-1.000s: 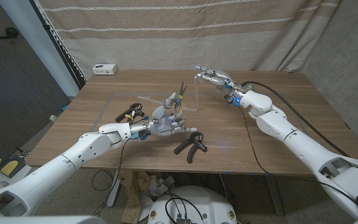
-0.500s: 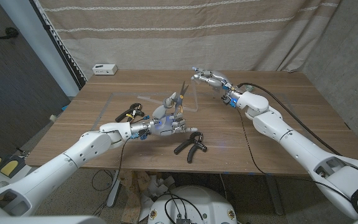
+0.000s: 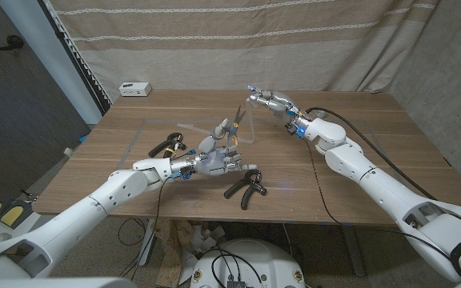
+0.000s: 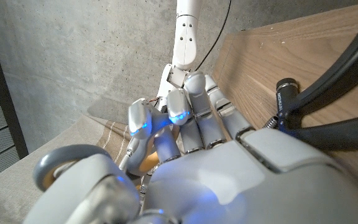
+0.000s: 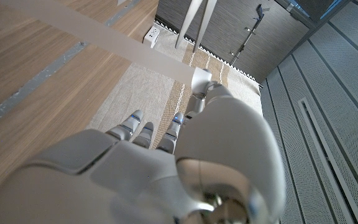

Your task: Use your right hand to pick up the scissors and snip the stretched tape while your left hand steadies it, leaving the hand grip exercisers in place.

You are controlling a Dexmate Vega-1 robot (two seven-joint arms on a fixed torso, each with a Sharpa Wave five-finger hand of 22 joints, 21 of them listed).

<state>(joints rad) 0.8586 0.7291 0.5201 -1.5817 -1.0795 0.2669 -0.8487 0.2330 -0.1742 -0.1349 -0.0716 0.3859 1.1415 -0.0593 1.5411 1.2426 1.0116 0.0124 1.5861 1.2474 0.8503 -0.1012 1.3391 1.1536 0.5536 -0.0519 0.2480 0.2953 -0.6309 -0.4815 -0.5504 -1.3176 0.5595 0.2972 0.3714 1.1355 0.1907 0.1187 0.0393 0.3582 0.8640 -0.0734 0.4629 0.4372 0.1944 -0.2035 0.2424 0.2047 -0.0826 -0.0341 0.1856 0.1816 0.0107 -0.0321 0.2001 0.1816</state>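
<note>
Both hands are busy: my left hand point(image 3: 214, 157) grips the scissors point(image 3: 232, 126), now tilted closer to the tape point(image 3: 250, 120) pinched by my right hand point(image 3: 269, 101).

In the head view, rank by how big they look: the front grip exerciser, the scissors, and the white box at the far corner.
1. Front grip exerciser and scissors look alike, and the left hand hides part of the scissors.
2. White box, though it sits farthest away.

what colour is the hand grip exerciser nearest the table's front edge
Black, with dark handles; the hand grip exerciser shows best in the head view.
</note>
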